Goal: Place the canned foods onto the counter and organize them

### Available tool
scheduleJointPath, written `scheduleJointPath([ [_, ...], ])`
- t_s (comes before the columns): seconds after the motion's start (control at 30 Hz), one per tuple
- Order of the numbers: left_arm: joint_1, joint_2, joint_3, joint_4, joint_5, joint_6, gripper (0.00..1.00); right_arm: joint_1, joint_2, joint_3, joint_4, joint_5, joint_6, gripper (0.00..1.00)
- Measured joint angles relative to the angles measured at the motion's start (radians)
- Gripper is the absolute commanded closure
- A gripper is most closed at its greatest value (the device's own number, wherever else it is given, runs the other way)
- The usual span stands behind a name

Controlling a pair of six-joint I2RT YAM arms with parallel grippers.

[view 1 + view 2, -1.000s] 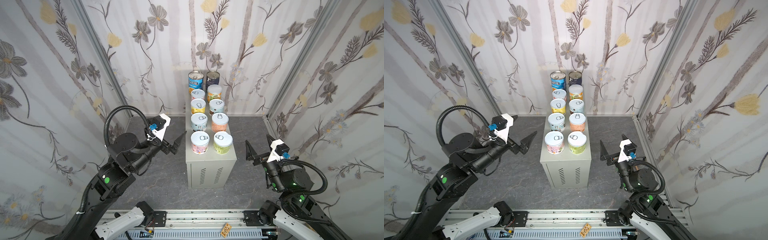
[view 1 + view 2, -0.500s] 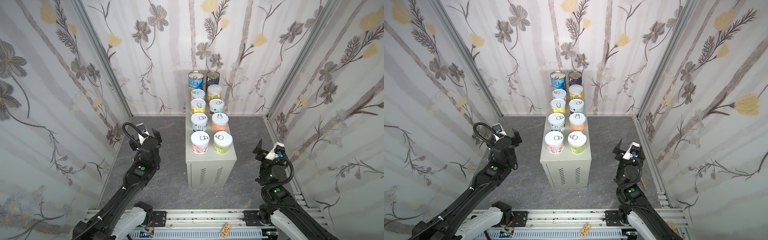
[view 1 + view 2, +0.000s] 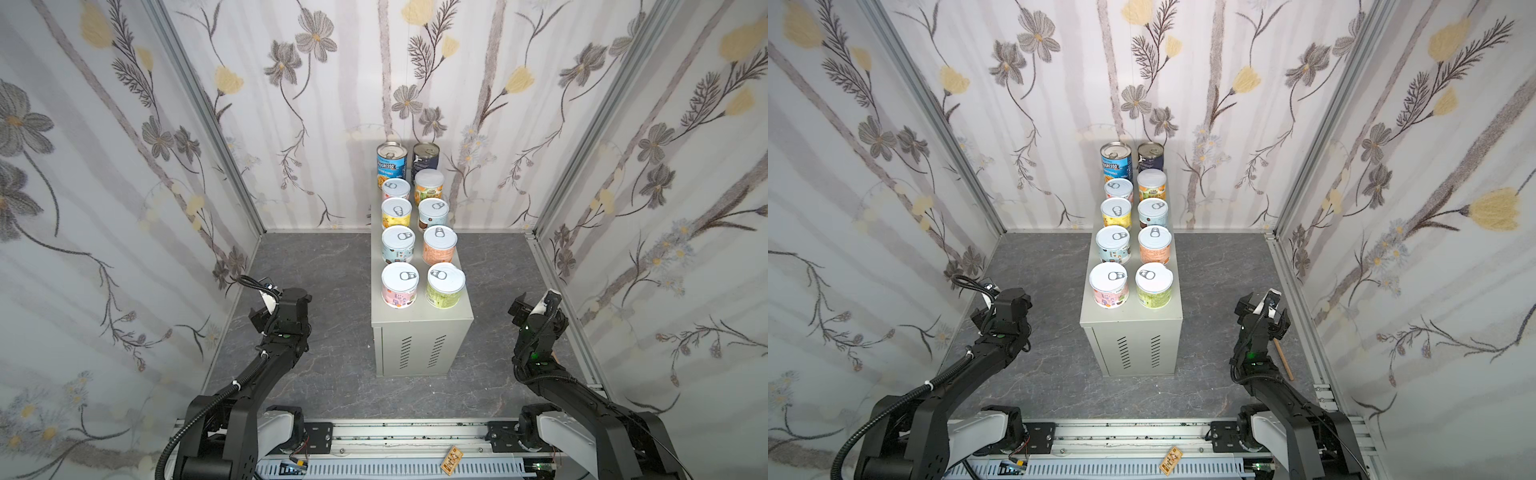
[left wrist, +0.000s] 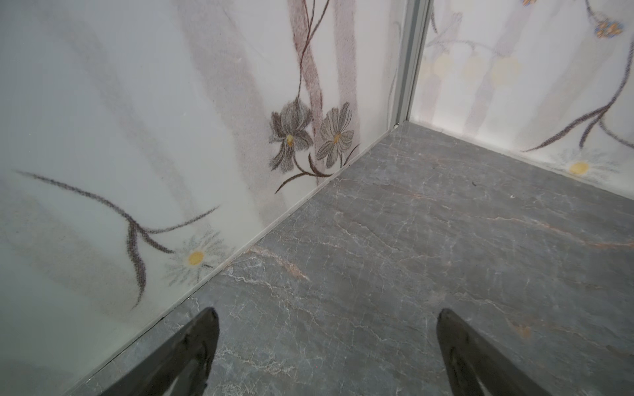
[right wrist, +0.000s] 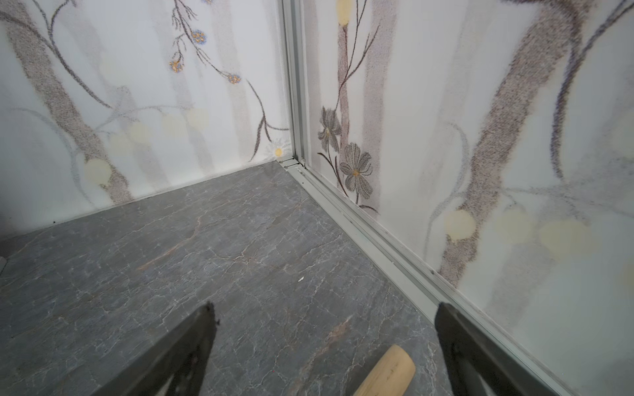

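well, my left gripper (image 4: 327, 315) hangs low over the floor (image 4: 411, 240), jaws wide and empty. the canned foods (image 3: 398, 243) stand upright in two rows on the counter (image 3: 419, 318), between my arms. my right gripper (image 5: 324, 308) gapes empty too, near what looks like a wooden handle (image 5: 387, 370).

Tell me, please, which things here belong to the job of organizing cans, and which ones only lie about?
Belong to the job:
- ten cans, in two rows
- counter under them

Only lying about:
- wooden handle
- small wooden tag
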Motion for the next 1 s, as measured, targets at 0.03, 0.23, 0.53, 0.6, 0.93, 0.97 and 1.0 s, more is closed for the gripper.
scheduleJointPath([
  [0.03,0.018,0.011,-0.007,0.01,0.02,-0.002,0.0,-0.008,0.017,0.001,0.023,-0.021,0.0,0.0],
  [0.23,0.122,0.14,-0.006,0.073,0.205,-0.001,0.0,-0.045,0.14,0.058,0.13,-0.182,-0.017,0.0],
  [0.53,0.127,0.326,0.051,0.241,0.48,0.106,0.0,-0.072,0.278,-0.035,0.423,-0.377,-0.088,0.0],
  [0.6,0.124,0.329,0.041,0.272,0.533,0.126,0.0,-0.074,0.286,-0.045,0.488,-0.388,-0.09,0.0],
  [0.93,0.08,0.399,-0.09,0.55,0.626,0.203,0.0,-0.076,0.289,-0.027,0.512,-0.388,-0.09,0.0],
  [0.97,0.072,0.399,-0.087,0.564,0.616,0.205,0.0,-0.076,0.289,-0.027,0.512,-0.388,-0.09,0.0],
  [1.0,0.065,0.401,-0.087,0.581,0.603,0.207,0.0,-0.076,0.289,-0.027,0.512,-0.388,-0.09,0.0],
])
